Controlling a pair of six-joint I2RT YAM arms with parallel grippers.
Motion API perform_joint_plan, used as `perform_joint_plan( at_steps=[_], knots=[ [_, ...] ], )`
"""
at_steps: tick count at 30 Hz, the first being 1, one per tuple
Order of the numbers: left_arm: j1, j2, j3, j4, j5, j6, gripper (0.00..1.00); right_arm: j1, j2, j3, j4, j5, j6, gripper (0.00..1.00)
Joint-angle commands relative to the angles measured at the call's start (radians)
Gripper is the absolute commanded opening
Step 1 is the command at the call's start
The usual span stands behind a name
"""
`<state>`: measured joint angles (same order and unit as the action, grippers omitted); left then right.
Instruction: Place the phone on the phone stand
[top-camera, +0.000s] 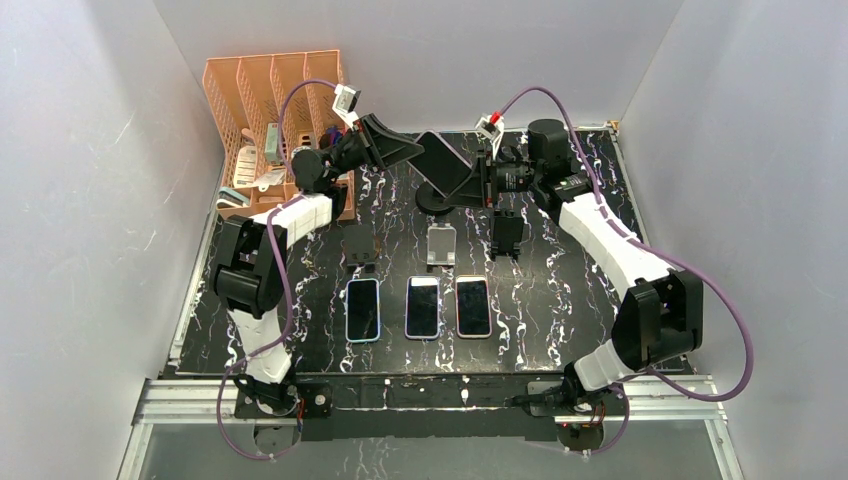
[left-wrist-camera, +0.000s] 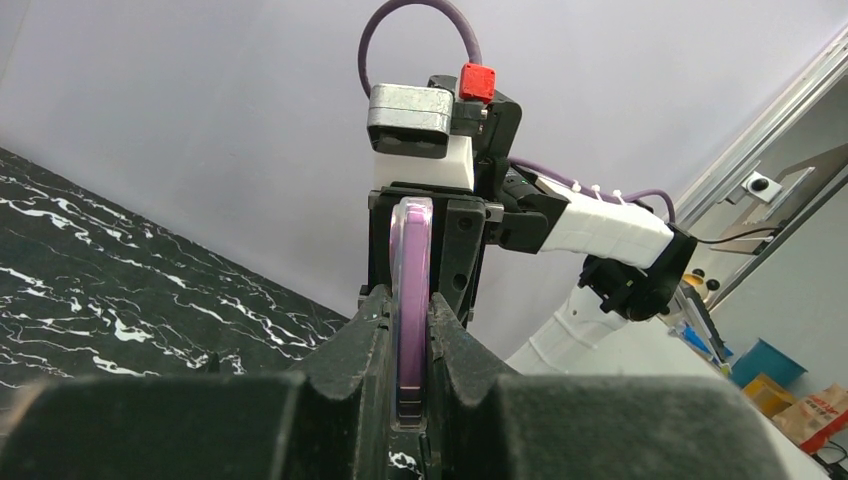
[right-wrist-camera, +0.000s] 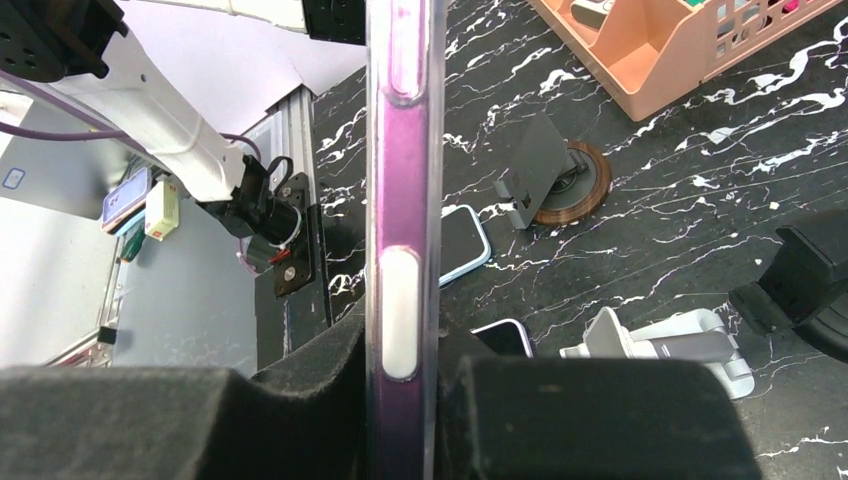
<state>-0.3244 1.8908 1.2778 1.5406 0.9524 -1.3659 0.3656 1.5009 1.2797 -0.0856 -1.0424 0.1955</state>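
A purple-edged phone (top-camera: 447, 163) in a clear case hangs tilted over the back of the table, held at both ends. My left gripper (top-camera: 413, 150) is shut on one end, and the phone's edge (left-wrist-camera: 412, 290) runs up between its fingers. My right gripper (top-camera: 479, 181) is shut on the other end, with the phone's side (right-wrist-camera: 400, 200) clamped between its pads. Just below the phone a black round-based phone stand (top-camera: 433, 203) rests on the table; whether the phone touches it I cannot tell.
Three more stands form a row: one black on a brown base (top-camera: 358, 245), one white (top-camera: 441, 243), one black (top-camera: 508, 235). In front of them three phones (top-camera: 423, 306) lie flat. An orange organiser (top-camera: 275, 105) stands at the back left.
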Motion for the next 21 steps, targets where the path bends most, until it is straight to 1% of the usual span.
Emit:
perform_joint_plan(
  at_steps=[1, 5, 6, 7, 8, 10, 11, 13, 14, 17, 20, 21],
  knots=[
    [-0.028, -0.001, 0.036, 0.174, 0.001, -0.021, 0.00, 0.056, 0.013, 0.058, 0.006, -0.019, -0.071, 0.01],
    [-0.029, 0.008, 0.035, 0.174, -0.004, -0.015, 0.00, 0.055, 0.003, 0.053, 0.014, 0.020, -0.068, 0.01],
    [-0.028, 0.015, 0.037, 0.174, -0.007, -0.016, 0.10, 0.055, -0.004, 0.050, 0.021, 0.038, -0.065, 0.01],
    [-0.028, 0.022, 0.042, 0.174, -0.009, -0.018, 0.25, 0.054, -0.013, 0.048, 0.031, 0.066, -0.061, 0.01],
    [-0.027, 0.030, 0.051, 0.174, -0.010, -0.020, 0.36, 0.052, -0.023, 0.044, 0.041, 0.099, -0.059, 0.01],
    [-0.027, 0.051, 0.069, 0.174, -0.012, -0.024, 0.42, 0.032, -0.039, 0.037, 0.072, 0.132, -0.051, 0.01],
    [-0.027, 0.063, 0.078, 0.174, -0.012, -0.023, 0.49, 0.018, -0.040, 0.037, 0.077, 0.131, -0.046, 0.01],
    [-0.026, 0.085, 0.097, 0.171, -0.013, -0.020, 0.66, -0.006, -0.034, 0.047, 0.106, 0.122, -0.044, 0.01],
    [-0.025, 0.097, 0.108, 0.170, -0.013, -0.022, 0.73, -0.021, -0.026, 0.057, 0.102, 0.116, -0.047, 0.01],
    [-0.015, 0.134, 0.155, 0.166, -0.003, -0.037, 0.84, -0.058, -0.001, 0.086, 0.073, 0.092, -0.081, 0.01],
    [0.017, 0.169, 0.229, 0.163, 0.023, -0.059, 0.90, -0.094, 0.049, 0.170, -0.077, 0.074, -0.188, 0.01],
    [0.035, 0.181, 0.260, 0.161, 0.035, -0.071, 0.91, -0.107, 0.067, 0.204, -0.132, 0.081, -0.249, 0.01]
  ],
)
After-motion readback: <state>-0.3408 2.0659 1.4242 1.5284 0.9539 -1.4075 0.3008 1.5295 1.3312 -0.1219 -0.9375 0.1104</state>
